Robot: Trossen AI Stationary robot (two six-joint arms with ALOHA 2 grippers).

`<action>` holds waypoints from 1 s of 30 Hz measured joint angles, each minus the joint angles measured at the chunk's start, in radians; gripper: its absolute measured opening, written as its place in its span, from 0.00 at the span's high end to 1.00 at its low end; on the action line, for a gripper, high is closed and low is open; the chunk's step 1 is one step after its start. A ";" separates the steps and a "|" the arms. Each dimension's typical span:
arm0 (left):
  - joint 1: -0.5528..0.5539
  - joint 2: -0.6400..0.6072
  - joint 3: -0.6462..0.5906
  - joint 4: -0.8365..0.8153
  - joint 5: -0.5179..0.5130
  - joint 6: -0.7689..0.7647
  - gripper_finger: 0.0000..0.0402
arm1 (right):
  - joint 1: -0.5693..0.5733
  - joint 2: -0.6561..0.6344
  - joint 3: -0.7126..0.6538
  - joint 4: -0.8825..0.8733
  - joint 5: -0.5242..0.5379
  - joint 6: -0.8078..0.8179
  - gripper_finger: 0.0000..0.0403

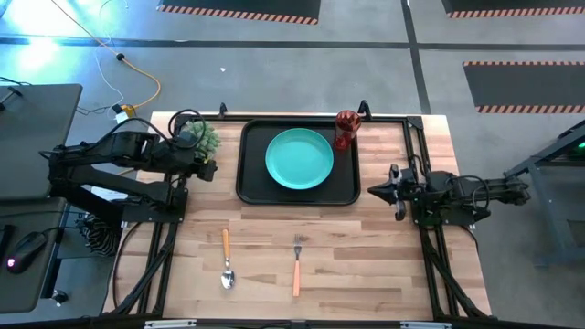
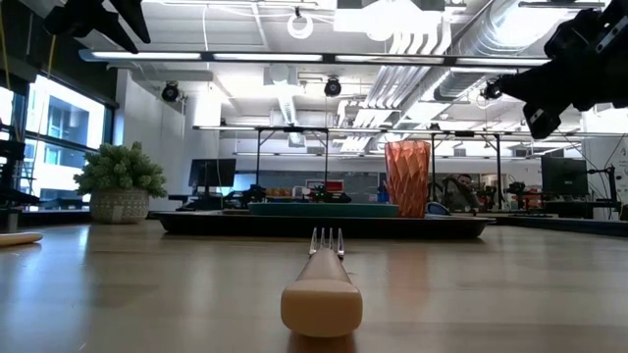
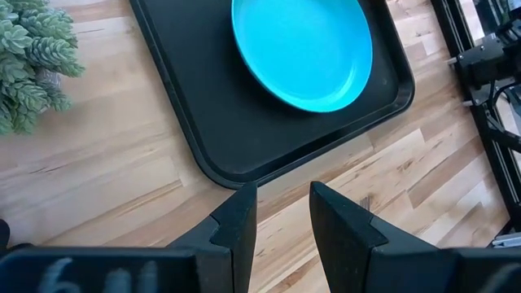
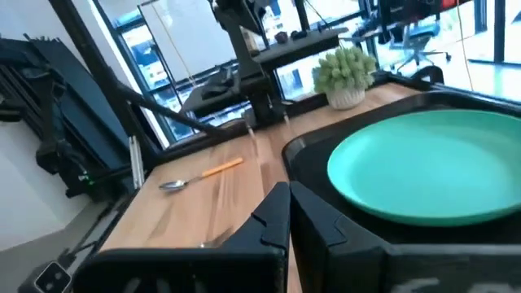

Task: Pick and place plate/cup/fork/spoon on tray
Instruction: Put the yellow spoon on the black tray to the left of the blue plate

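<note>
The turquoise plate lies flat in the black tray at the table's far middle. The dark-red cup stands upright in the tray's far right corner. The spoon and the fork lie side by side on the bare wood near the front edge, handles orange. My left gripper hovers open, tipped downward, over the wood just off the tray's near left corner, with nothing between its fingers. My right gripper is shut, points level toward the tray from its right side, and holds nothing.
A small potted plant stands at the tray's far left, close to my left arm. Black frame rails run along the table's left and right sides. Bare wood lies between the tray and the cutlery.
</note>
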 joint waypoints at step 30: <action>-0.001 0.168 0.000 0.005 0.009 -0.153 0.74 | -0.001 0.009 -0.002 0.005 0.011 -0.018 1.00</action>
